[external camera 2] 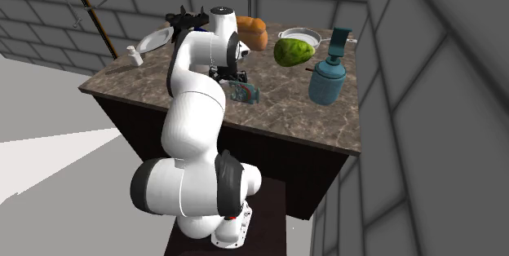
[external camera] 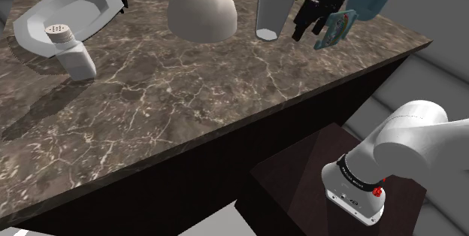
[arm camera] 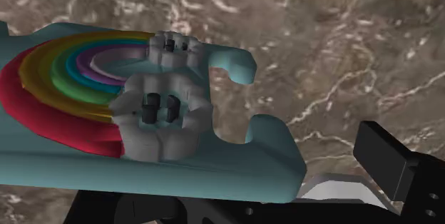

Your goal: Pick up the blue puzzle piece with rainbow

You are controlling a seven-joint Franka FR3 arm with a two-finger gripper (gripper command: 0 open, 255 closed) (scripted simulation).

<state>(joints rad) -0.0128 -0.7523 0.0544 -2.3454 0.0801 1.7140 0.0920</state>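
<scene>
The blue puzzle piece (external camera: pixel 333 29) carries a rainbow and grey knobs. It stands tilted on edge on the dark marble counter (external camera: pixel 188 99), near the counter's right end in the shoulder view. My black gripper (external camera: pixel 314 18) is open near it, not holding it. In the second exterior view the piece (external camera 2: pixel 243 92) sits right under the hand (external camera 2: pixel 230 75), with the arm bent over the counter. In the wrist view the piece (arm camera: pixel 235 158) lies close across the hand and hides one finger. The other finger (arm camera: pixel 389 165) shows beside its notched edge.
A white kettle (external camera: pixel 201 9) and a white cup (external camera: pixel 272 5) stand to the left of the piece. A shaker (external camera: pixel 71 50) and a white dish (external camera: pixel 68 9) are at the far end. A teal bottle (external camera 2: pixel 329 79), a green fruit (external camera 2: pixel 294 51) and bread (external camera 2: pixel 253 31) stand beyond.
</scene>
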